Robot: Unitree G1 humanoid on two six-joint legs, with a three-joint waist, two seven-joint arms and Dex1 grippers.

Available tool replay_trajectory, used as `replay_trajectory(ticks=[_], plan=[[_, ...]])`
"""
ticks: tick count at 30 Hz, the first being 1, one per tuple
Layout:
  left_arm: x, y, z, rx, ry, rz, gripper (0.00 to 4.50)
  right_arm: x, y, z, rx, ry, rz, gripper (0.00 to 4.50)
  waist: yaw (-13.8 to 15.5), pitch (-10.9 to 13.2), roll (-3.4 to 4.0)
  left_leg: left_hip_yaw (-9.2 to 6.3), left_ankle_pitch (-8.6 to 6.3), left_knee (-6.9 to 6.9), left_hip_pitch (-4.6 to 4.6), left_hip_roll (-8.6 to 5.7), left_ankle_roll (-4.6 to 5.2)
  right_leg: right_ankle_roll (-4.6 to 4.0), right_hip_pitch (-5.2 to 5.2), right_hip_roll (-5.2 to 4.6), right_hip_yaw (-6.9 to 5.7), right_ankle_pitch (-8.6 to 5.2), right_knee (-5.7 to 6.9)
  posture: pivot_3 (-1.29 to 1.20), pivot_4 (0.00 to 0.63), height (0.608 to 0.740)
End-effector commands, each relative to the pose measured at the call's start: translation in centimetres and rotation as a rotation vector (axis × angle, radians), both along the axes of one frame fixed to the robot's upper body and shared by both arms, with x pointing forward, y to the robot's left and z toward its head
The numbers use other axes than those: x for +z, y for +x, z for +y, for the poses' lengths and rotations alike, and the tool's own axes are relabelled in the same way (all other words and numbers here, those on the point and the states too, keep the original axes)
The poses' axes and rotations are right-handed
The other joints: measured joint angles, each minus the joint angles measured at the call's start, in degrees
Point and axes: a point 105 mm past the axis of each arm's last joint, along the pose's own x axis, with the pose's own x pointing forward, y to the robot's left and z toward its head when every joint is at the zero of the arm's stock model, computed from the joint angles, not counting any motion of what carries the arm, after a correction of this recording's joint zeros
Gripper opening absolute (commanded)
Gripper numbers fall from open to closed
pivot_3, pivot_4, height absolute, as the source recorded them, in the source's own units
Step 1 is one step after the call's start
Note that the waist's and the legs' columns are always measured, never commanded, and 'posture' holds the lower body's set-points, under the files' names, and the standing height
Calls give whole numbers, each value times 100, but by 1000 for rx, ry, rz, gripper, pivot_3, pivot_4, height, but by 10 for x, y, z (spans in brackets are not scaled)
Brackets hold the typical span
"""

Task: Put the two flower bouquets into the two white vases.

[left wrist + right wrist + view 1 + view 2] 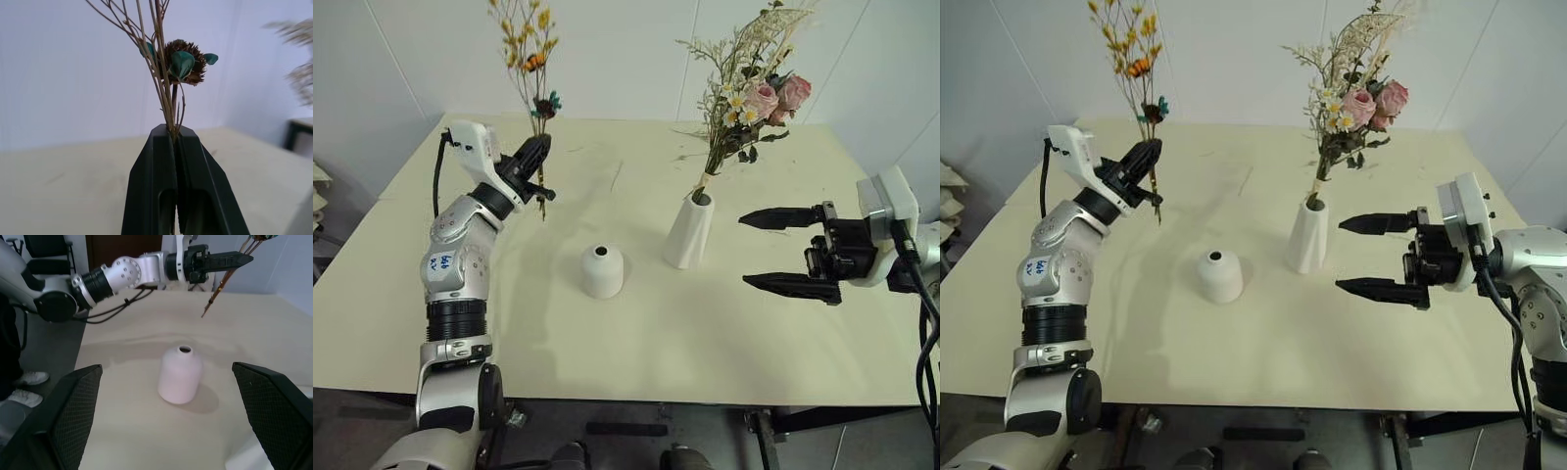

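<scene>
Yellow-orange bunch [530,59] clenched in left tool [534,157]; right tool [785,252] spread wide, empty.

Short domed white vase [180,374] between spread end effector fingers [73,404], stems [218,290] above

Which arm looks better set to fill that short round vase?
Left, probably. The left gripper is shut on the yellow-orange bunch, lifted off the table. The right gripper is open, holding nothing, beside the tall vase.
</scene>
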Motion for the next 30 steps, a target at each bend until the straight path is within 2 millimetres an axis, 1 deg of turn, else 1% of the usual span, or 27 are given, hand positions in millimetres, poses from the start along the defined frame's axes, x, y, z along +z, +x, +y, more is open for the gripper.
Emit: replay_trajectory(ticks=[1,6,8,12,16,23,27,30], plan=[[31,-24,-6,-151,-51,-166,10,11,-11,1,25,37,-45,4500,0,0,0,0,0,0,0,0,0,0,0,0,0,0,1,0,150,740],[34,-46,-19,-346,-73,-204,10,3,-8,1,-23,24,-44,4500,1,1,-1,-2,-1,4,0,0,2,1,2,0,0,0,1,0,150,740],[35,-53,-21,-389,-72,-222,10,2,-8,2,-27,23,-46,4500,0,1,-1,-2,-1,5,0,0,3,1,3,0,1,1,1,0,150,740],[33,-67,-28,-536,-77,-244,10,-1,-8,3,-36,26,-49,4500,-7,1,-1,-2,-1,6,3,1,4,1,3,1,1,0,8,0,150,740],[20,-70,-33,-650,-42,-202,10,-2,-8,4,-43,32,-57,4500,-6,1,-1,-3,0,8,6,1,6,1,5,2,1,0,13,0,150,740],[8,-70,-35,-754,-52,-193,10,-4,-8,6,-59,36,-62,4500,-4,0,-1,-4,0,8,6,0,9,1,6,2,2,0,11,0,150,740],[-2,-66,-36,-777,-25,-160,10,-5,-7,6,-72,42,-65,4500,-7,1,-2,-4,0,8,7,0,9,1,6,2,2,0,12,0,150,740],[-5,-59,-32,-752,-39,-151,10,-6,-9,7,-83,46,-64,4500,-5,1,-2,-4,0,8,8,0,10,1,6,2,2,0,13,0,150,740]])
